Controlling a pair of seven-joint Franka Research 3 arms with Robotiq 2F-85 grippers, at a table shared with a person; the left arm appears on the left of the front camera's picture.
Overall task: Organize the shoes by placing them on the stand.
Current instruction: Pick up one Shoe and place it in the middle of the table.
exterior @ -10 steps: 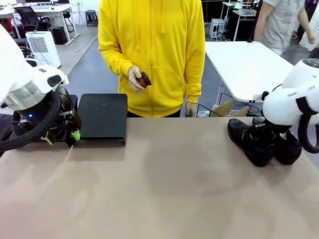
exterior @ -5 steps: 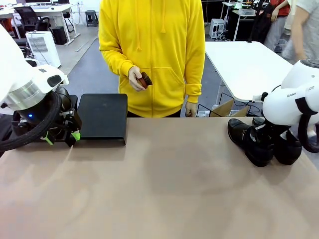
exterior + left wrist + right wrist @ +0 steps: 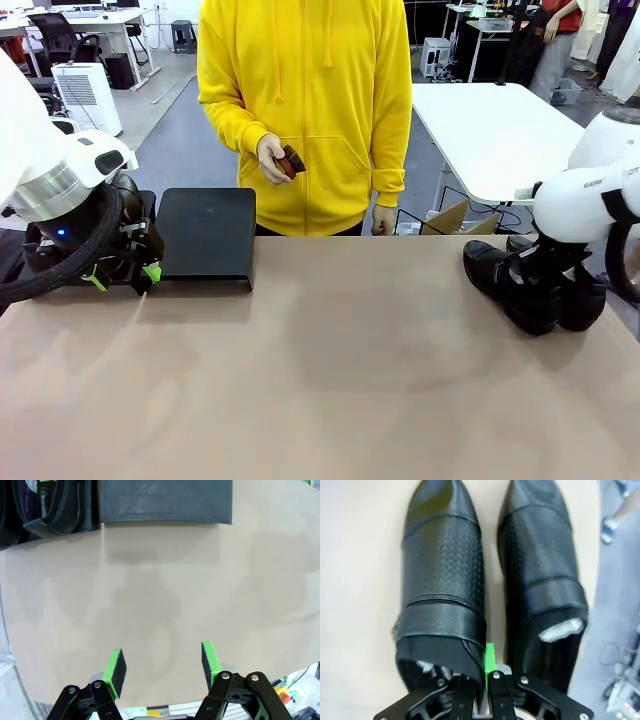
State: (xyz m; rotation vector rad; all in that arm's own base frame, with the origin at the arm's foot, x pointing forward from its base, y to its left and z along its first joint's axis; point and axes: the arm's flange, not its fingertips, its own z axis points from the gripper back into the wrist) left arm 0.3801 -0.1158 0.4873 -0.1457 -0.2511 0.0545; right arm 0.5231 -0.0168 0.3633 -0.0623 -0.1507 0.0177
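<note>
Right gripper (image 3: 489, 667), bottom centre, is clamped shut on the collar edge of the picture-left shoe (image 3: 442, 570); a second shoe (image 3: 540, 565) lies just beside it. Left gripper (image 3: 161, 652) is spread wide, empty, over bare table (image 3: 160, 590). Stand (image 3: 207, 232) is seen upper left, well apart. Thin-edge grip: shoe may be tilted or dropped, neighbour dragged. Lettering on the right arm (image 3: 590, 190) cannot be read in full.

Bright, even overhead light on the bench (image 3: 330, 380), with soft mottled shadows lying over its tan top. Front view crisp except for the blurred right arm. In the right wrist view the glossy shoes (image 3: 445, 565) throw pale sheen off embossed leather, and the floor (image 3: 615, 605) beside them goes soft. Left wrist view: bench edge curves, faint shadow along the stand (image 3: 165, 500).
</note>
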